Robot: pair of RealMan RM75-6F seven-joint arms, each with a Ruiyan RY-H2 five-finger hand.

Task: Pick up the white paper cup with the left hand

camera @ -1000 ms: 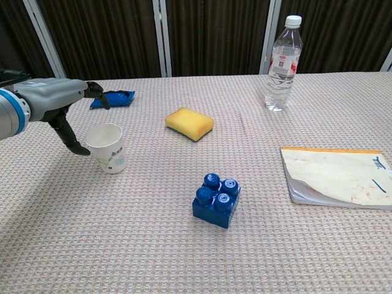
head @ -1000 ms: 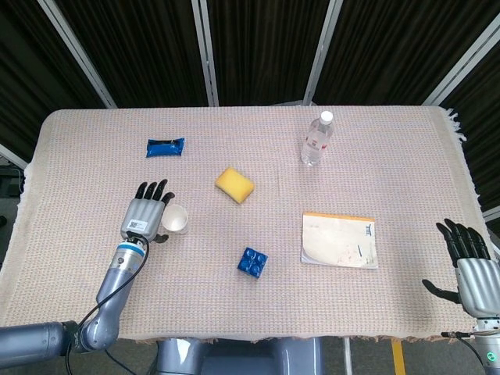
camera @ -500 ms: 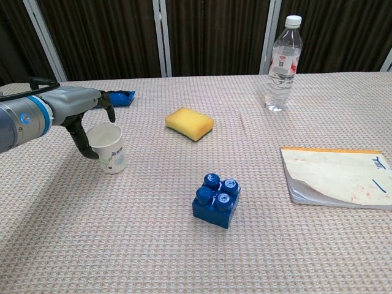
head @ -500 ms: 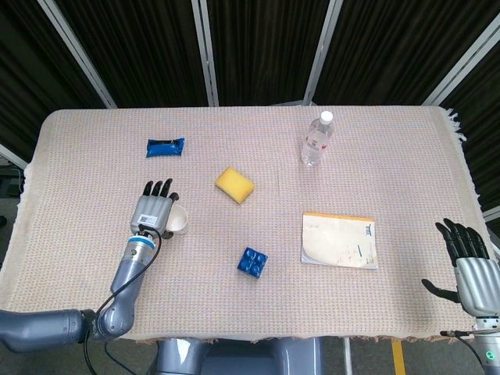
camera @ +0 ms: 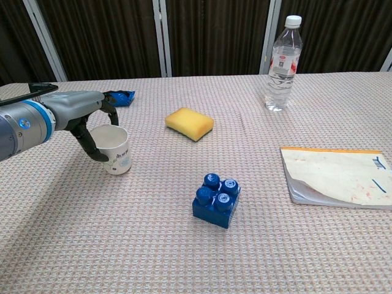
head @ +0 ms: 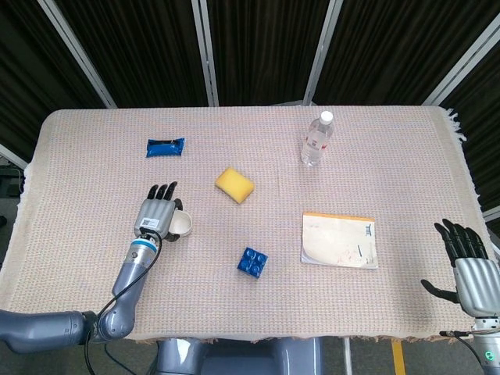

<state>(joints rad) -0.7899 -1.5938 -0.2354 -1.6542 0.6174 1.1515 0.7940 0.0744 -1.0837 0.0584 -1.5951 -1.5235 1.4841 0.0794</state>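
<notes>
Head view:
Cup: the white paper cup (head: 180,225) stood upright on the woven table cover (head: 94,156), in the near-left part of the table, mouth up.
Left hand: the left hand (head: 156,215) lay over the cup's left side, back of the hand to the camera and fingers pointing toward the far edge; from above the contact itself was hidden.
Right hand: the right hand (head: 467,266) hung at the near-right corner, well apart from everything, fingers spread and holding nothing.
Other things: a blue packet (head: 165,147) lay beyond the cup, a yellow sponge (head: 234,184) to its right, a blue toy brick (head: 252,262) nearer the front, a notebook (head: 339,241) and a water bottle (head: 316,139) on the right half.

Chest view:
Cup: the cup (camera: 116,149) rested with its base on the cloth, not lifted.
Left hand: the left hand (camera: 86,119) curved around the cup, thumb hooked down at its near-left wall and fingers (camera: 112,110) arched over the far rim; whether they pressed the wall I could not tell.
Step in hand: closing the grasp, as I judged it, with the reach done.
Next move: the fingers would need to squeeze gently, since thin paper buckles, then lift straight up, keeping the cup level.
</notes>
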